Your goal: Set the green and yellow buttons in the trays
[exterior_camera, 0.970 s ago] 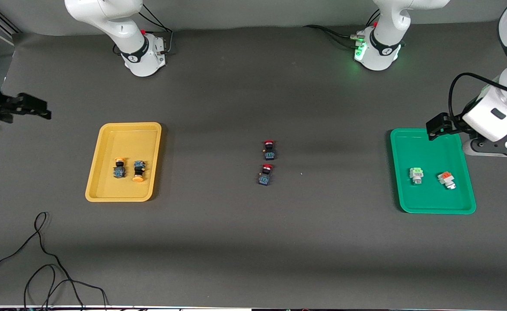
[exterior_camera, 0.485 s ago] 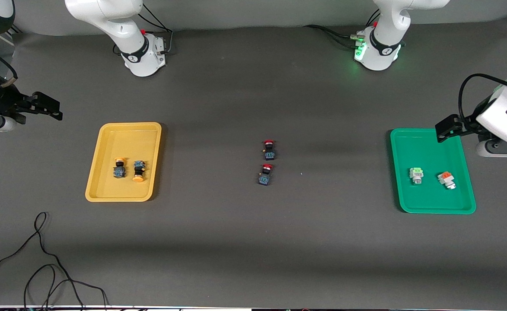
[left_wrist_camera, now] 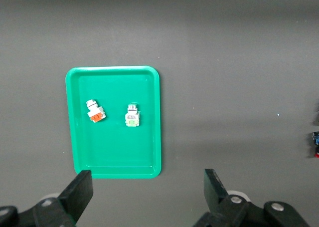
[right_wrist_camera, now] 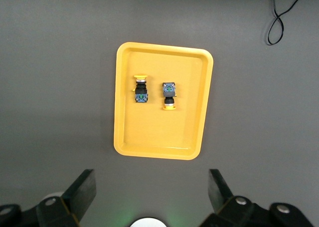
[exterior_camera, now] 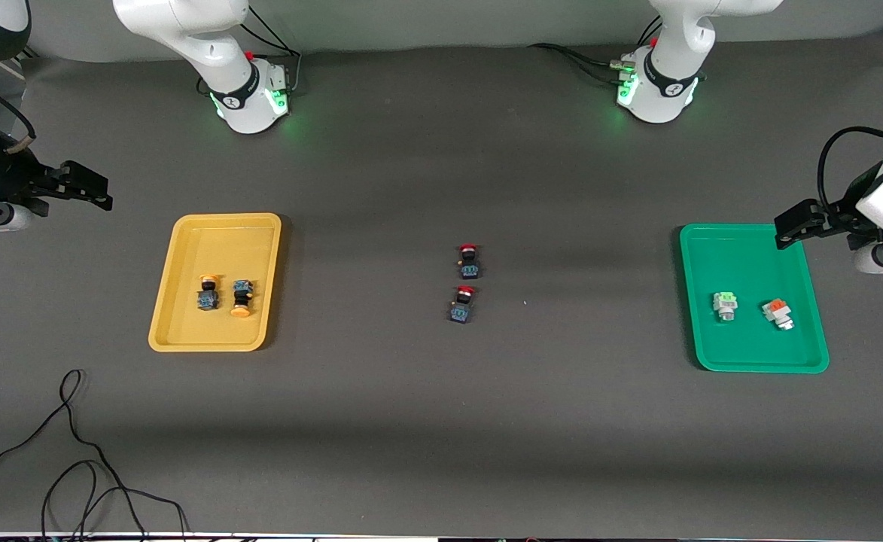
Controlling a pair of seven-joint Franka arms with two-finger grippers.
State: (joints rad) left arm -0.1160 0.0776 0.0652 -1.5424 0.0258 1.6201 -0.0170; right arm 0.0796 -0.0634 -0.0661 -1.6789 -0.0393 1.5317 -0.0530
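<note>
Apparently sorted: both yellow buttons (exterior_camera: pixel 224 295) lie side by side in the yellow tray (exterior_camera: pixel 185 263), long axes running nearer-to-farther from the front camera with caps at contrary ends, and the green button (exterior_camera: pixel 725 306) lies in the green tray (exterior_camera: pixel 742 248), cap farther. My left gripper (exterior_camera: pixel 795 226) over that tray's corner and my right gripper (exterior_camera: pixel 83 192) off the yellow tray's end hang wide and empty. I judge the best step is simply pulling away high, clear of both rims.

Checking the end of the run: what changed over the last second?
Both arms moved, empty and open: the left gripper slid off the green tray toward its table end; the right gripper edged toward the yellow tray. The right base light turned green. Buttons and trays stayed put.
</note>
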